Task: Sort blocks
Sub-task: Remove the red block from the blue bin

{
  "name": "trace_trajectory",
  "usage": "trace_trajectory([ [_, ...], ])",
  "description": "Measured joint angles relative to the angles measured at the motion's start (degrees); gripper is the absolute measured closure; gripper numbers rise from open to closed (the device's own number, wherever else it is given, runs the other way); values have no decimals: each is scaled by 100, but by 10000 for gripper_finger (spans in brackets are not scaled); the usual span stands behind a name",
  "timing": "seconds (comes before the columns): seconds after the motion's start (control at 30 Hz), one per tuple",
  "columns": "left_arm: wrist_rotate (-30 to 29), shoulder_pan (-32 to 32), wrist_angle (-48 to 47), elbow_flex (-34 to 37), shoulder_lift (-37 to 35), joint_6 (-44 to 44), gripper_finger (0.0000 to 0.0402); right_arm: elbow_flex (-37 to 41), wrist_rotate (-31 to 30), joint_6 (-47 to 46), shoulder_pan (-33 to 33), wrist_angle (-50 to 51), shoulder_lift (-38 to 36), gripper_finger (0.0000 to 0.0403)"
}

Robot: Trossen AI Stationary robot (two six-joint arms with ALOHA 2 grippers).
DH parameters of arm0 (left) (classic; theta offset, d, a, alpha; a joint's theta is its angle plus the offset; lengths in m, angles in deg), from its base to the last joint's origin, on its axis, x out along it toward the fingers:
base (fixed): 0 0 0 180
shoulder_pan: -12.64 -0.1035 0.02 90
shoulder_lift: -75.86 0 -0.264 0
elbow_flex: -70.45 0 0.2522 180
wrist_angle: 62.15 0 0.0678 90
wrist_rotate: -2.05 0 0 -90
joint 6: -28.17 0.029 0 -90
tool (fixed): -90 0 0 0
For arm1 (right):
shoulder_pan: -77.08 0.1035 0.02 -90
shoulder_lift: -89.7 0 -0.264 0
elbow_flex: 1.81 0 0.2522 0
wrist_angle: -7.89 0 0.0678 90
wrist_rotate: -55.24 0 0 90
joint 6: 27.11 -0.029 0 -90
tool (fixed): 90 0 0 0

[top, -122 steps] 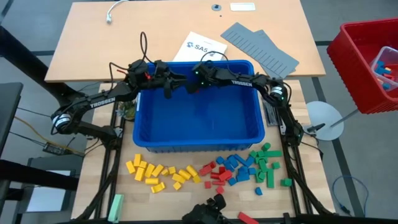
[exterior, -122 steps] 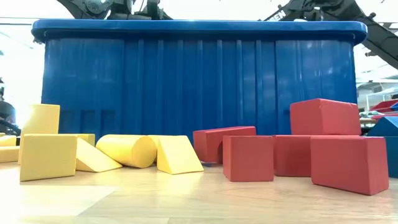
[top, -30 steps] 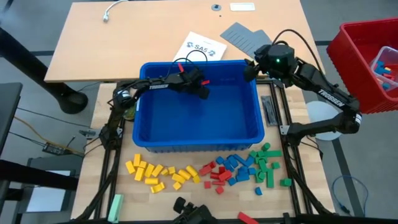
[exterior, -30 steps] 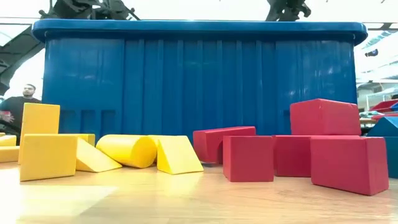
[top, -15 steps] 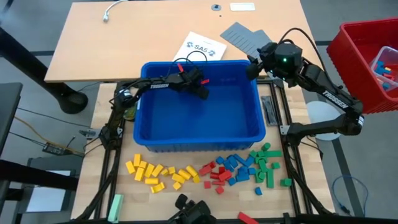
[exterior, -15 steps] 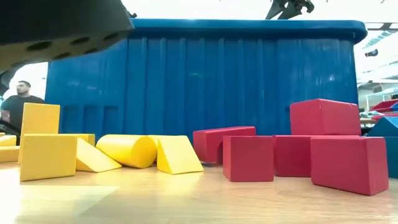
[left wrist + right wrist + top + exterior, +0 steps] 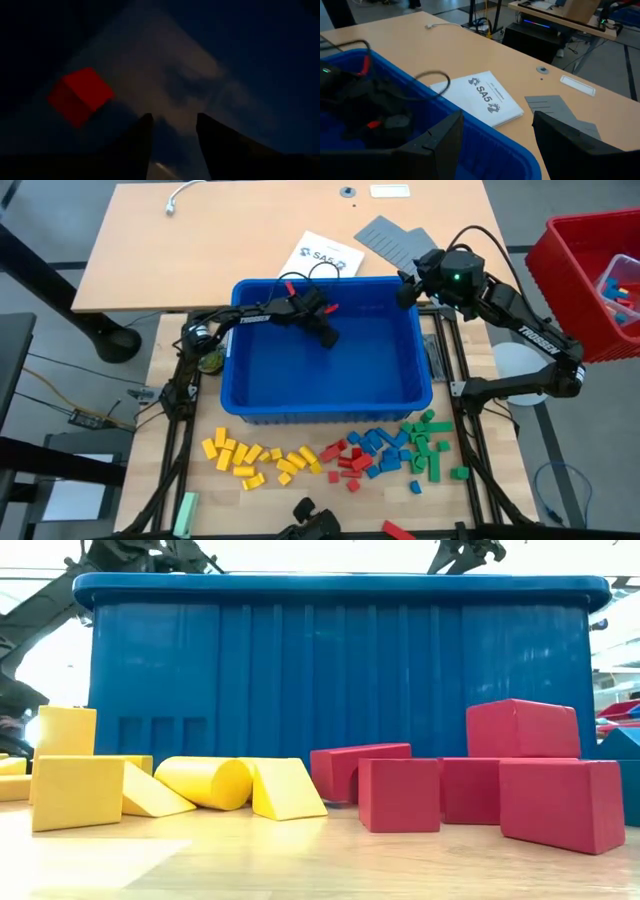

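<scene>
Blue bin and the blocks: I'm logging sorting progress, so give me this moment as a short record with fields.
bin: blue bin mid-table, no blocks seen inside from above
yellow blocks: grouped in front of the bin, left
red blocks: grouped in the middle
blue blocks: beside the red
green blocks: grouped right
left claw: open, inside the bin
right claw: open, over the bin's far right corner

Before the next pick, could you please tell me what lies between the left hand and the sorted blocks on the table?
In the high view, the blue bin's near wall separates the left hand, inside the bin, from the blocks.
</scene>
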Motion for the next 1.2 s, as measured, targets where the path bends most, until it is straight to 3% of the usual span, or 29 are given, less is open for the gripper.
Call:
trace_trajectory([
  [0.13,-1011,62,286,-11,-269,-114,239,0,2,-4,0,0,0,175],
  [0.23,-1376,61,444,-9,-287,-167,239,0,2,-9,0,4,0,175],
  [0.43,-1510,15,394,23,-65,575,239,0,2,-11,0,42,0,175],
  [0.6,-1763,24,572,42,86,546,239,0,2,-9,0,46,0,175],
  [0.73,-1614,-12,584,40,115,323,239,0,2,-9,0,55,0,175],
  [0.9,-919,-100,419,33,116,118,239,0,2,-9,-9,48,0,175],
  [1.2,-235,-256,389,44,240,-154,239,0,2,-22,-13,45,0,175],
])
